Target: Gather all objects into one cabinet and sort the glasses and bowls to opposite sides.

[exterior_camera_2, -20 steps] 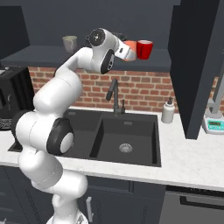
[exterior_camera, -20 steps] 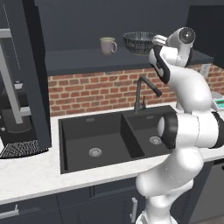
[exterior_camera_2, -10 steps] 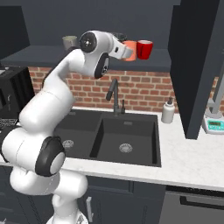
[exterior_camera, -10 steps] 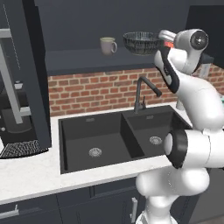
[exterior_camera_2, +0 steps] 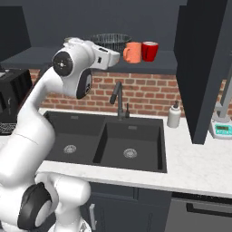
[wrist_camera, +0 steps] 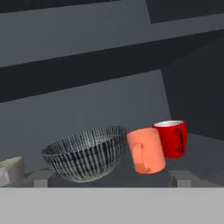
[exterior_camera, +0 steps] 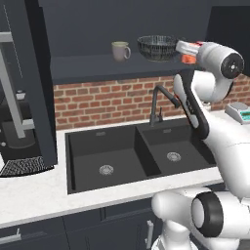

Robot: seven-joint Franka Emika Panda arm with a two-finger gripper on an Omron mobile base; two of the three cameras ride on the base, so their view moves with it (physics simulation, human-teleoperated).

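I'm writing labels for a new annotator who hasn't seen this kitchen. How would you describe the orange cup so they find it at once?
Look at the dark cabinet shelf above the brick wall and the sink. Three things stand close together there: a wide patterned bowl, then the orange cup, then a red mug. It is the matte salmon-orange one in the middle, standing upright, paler than the glossy red mug.

The arm (exterior_camera_2: pixel 31 136) is glossy white all over, chunky rounded segments like fat tubes. Joints have dark grey round caps with black rings, plus a black strip down one link. Wrist end is a boxy white block. No cables showing.
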